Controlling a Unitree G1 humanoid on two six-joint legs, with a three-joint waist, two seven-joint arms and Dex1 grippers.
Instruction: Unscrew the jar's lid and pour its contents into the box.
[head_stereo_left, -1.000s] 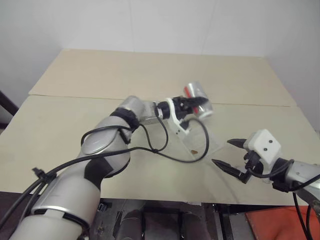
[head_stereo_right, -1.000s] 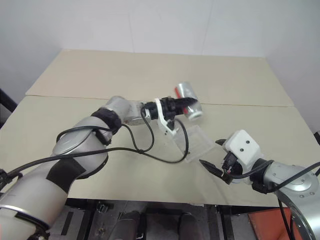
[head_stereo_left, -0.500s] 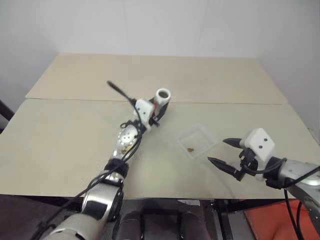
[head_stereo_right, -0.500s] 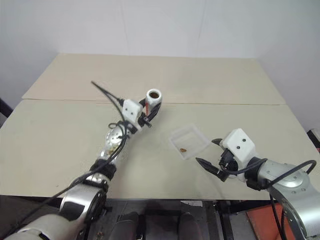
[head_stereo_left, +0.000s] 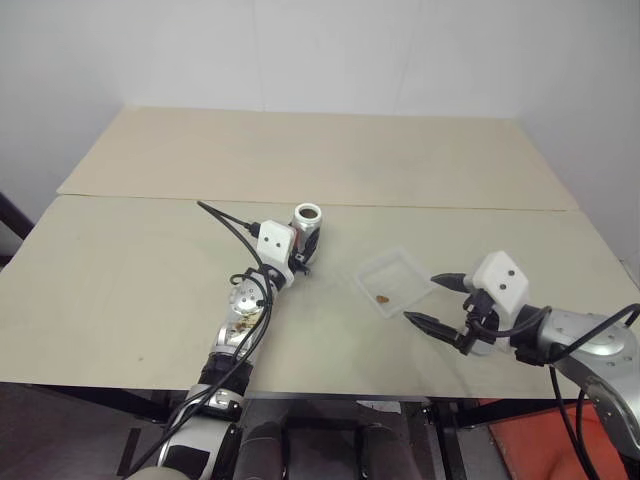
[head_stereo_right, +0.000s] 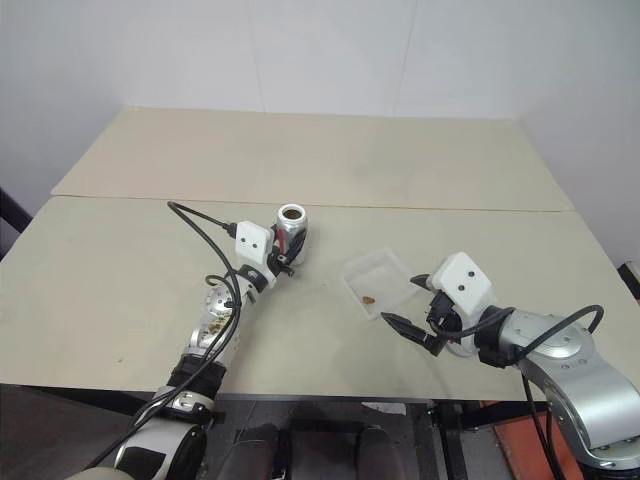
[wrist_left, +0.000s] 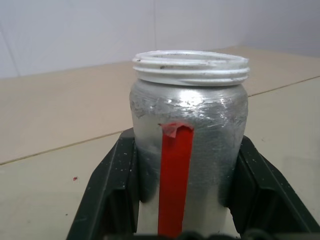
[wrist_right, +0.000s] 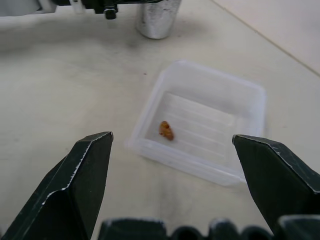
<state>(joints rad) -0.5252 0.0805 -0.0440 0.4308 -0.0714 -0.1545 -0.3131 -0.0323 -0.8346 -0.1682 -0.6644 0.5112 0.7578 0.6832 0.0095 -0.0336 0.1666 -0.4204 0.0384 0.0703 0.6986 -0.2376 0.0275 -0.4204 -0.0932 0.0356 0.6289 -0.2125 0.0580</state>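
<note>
jar (head_stereo_left: 308, 222): upright, lidless | box (wrist_right: 240, 100): holds brown bit (wrist_right: 166, 130)

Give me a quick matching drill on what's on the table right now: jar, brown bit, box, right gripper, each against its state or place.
Things:
1. jar
2. brown bit
3. box
4. right gripper

States:
A. open, holding nothing, beside the box
B. lying inside the box
C. upright, lid off, clamped in the left gripper
D. on the table, between the two grippers

Pairs: 1-C, 2-B, 3-D, 4-A
</note>
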